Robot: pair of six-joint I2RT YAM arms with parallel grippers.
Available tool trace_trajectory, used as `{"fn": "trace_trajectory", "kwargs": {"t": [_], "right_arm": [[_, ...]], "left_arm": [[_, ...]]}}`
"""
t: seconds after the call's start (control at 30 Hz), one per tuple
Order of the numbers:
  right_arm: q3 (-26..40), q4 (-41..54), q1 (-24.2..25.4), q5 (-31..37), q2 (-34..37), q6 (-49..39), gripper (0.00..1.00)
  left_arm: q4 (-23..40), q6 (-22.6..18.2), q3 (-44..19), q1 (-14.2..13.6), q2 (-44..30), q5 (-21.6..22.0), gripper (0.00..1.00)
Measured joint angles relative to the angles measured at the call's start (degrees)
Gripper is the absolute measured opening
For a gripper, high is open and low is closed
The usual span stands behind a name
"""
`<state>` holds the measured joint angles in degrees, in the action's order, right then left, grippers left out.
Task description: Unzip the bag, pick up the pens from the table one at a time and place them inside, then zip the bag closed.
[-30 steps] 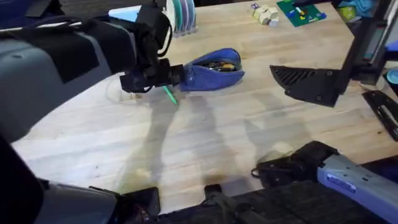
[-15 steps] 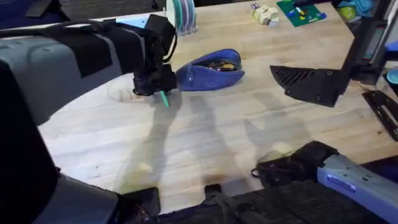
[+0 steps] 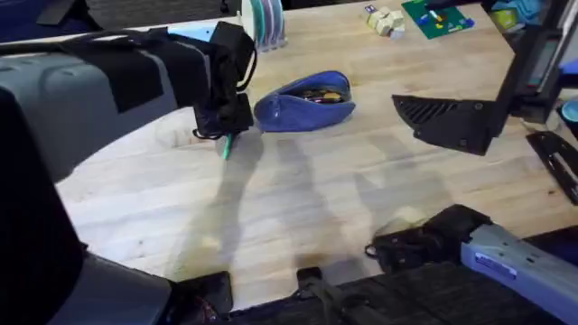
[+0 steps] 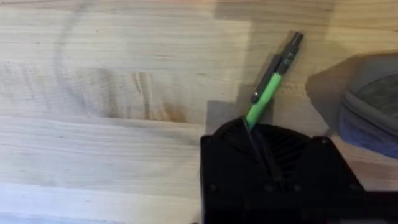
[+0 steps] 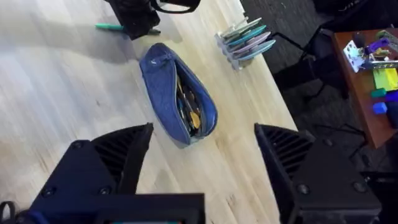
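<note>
Wooden table bore the unzipped bag; the left gripper, clamped on the green pen, had swung it steeper, while the right gripper gaped.

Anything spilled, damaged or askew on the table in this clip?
Nothing stands out. The bag lies unzipped and intact on the table, and the left end effector holds the green pen beside it. The right end effector is open.

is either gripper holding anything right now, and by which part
The left gripper holds the green pen, shut on its middle so both ends stick out. The right gripper is open and empty, near the bag.
</note>
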<state>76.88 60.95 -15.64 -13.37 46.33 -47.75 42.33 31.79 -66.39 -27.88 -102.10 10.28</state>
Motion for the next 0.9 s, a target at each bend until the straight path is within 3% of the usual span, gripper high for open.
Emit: {"fn": "trace_trajectory", "kwargs": {"t": [0.33,0.47,0.7,0.9], "right_arm": [[0.00,0.00,0.00,0.00,0.00,0.00,0.998],[0.00,0.00,0.00,0.00,0.01,0.00,0.998],[0.00,0.00,0.00,0.00,0.00,-0.06,0.998],[0.00,0.00,0.00,0.01,0.00,-0.24,0.998]], "left_arm": [[0.11,-0.02,0.04,0.00,0.58,1.66,0.046],[-0.10,-0.07,0.36,0.00,4.35,3.15,0.046],[-5.30,-1.72,0.42,0.00,13.91,4.14,0.046],[-11.57,-5.61,0.42,-1.16,19.56,3.33,0.046]]}}
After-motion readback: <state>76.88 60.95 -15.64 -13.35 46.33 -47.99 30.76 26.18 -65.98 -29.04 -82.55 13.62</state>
